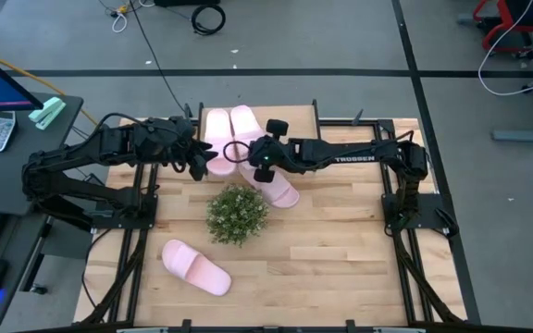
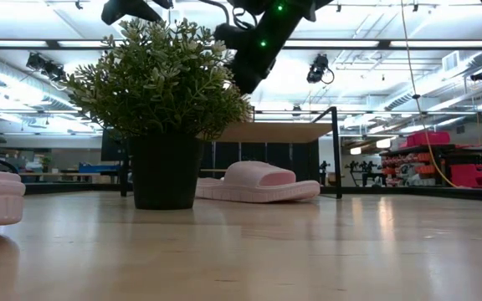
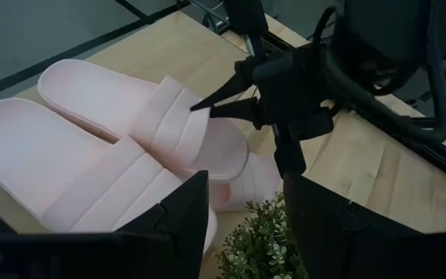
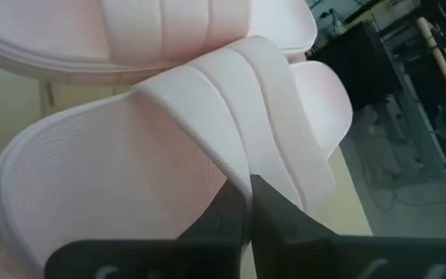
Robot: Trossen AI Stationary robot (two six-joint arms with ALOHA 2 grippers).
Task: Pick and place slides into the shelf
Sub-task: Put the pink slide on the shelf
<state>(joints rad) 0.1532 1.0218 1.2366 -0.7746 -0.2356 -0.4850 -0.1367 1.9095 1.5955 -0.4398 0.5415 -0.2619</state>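
Two pale pink foam slide sandals (image 1: pixel 230 127) lie side by side on the light wooden top board of the small black-framed shelf (image 1: pixel 333 125) at the far edge of the large wooden tabletop (image 1: pixel 340 259). A third pink slide (image 1: pixel 280 191) rests on the tabletop just in front of the shelf, partly under the right arm, and a fourth pink slide (image 1: pixel 195 266) lies on the near left area of the tabletop, well apart from the shelf. A green bushy plant in a dark pot (image 1: pixel 237 214) stands between these two. The right gripper (image 4: pixel 246 203) has its fingers pressed together, tips at the wide strap of one slide on the shelf. The left gripper (image 3: pixel 246 213) hovers beside the same pair with its fingers apart, holding nothing.
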